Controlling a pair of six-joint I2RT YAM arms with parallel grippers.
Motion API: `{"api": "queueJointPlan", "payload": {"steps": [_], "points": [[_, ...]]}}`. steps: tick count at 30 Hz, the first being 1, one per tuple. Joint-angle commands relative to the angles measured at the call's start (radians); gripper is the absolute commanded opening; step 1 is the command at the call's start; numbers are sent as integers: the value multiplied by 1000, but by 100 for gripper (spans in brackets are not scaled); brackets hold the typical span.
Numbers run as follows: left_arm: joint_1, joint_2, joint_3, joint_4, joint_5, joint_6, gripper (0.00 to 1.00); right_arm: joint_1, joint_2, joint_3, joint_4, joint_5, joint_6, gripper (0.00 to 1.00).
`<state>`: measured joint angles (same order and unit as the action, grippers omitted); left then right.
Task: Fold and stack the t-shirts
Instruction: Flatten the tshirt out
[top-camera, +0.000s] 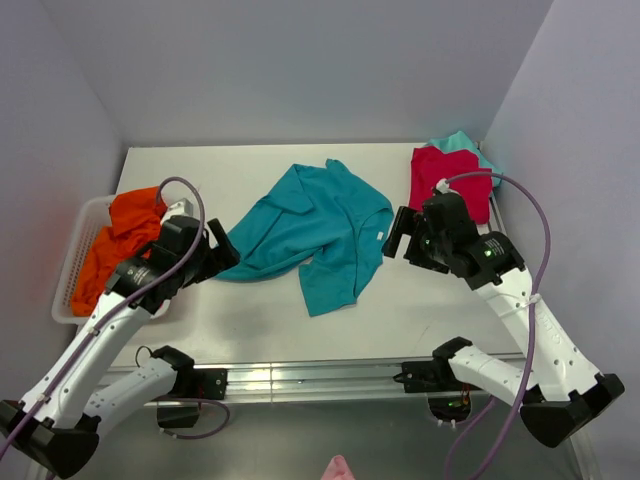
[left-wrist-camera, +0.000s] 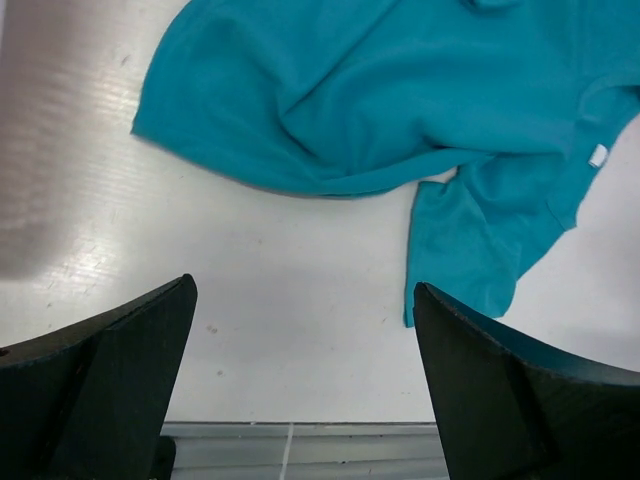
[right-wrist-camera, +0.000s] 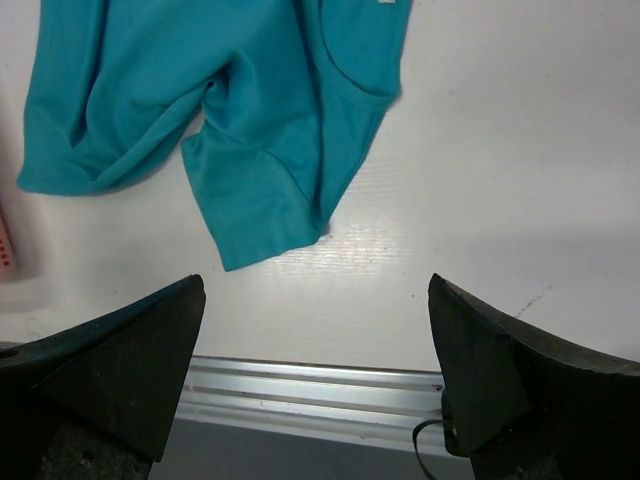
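Observation:
A teal-blue t-shirt (top-camera: 318, 228) lies crumpled in the middle of the white table, its white neck label (top-camera: 388, 236) facing right. It also shows in the left wrist view (left-wrist-camera: 400, 110) and the right wrist view (right-wrist-camera: 250, 110). A red t-shirt (top-camera: 448, 178) lies folded at the back right on a light-teal one (top-camera: 458, 142). An orange t-shirt (top-camera: 120, 240) fills a white basket (top-camera: 78, 240) at the left. My left gripper (top-camera: 222, 252) is open and empty by the teal shirt's left edge. My right gripper (top-camera: 400, 236) is open and empty just right of the shirt's collar.
The table's front edge has a metal rail (top-camera: 310, 378), seen in both wrist views (left-wrist-camera: 300, 440) (right-wrist-camera: 320, 390). Grey walls close in the table on the left, back and right. Bare table (top-camera: 430, 310) lies in front of the teal shirt.

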<state>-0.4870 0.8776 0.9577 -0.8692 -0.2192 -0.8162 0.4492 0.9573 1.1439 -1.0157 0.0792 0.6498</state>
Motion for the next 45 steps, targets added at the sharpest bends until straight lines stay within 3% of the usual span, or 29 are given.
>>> {"api": "queueJointPlan", "payload": {"steps": [1,14,19,24,32,37,45], "points": [[-2,46,24,-97,-54,-54,95,6,0,27,-12,16,-50,100],[-1,27,-76,-28,29,-132,99,8,14,-95,74,-131,-99,99],[65,47,-135,123,171,-182,99,8,49,-99,72,-143,-110,98],[201,49,-244,211,228,-227,97,6,54,-95,71,-144,-133,98],[251,213,-238,197,81,-395,87,8,61,-138,88,-163,-151,98],[251,288,-237,203,-8,-518,88,8,72,-136,89,-177,-151,98],[251,418,-189,214,-108,-535,83,8,80,-141,75,-154,-183,98]]}}
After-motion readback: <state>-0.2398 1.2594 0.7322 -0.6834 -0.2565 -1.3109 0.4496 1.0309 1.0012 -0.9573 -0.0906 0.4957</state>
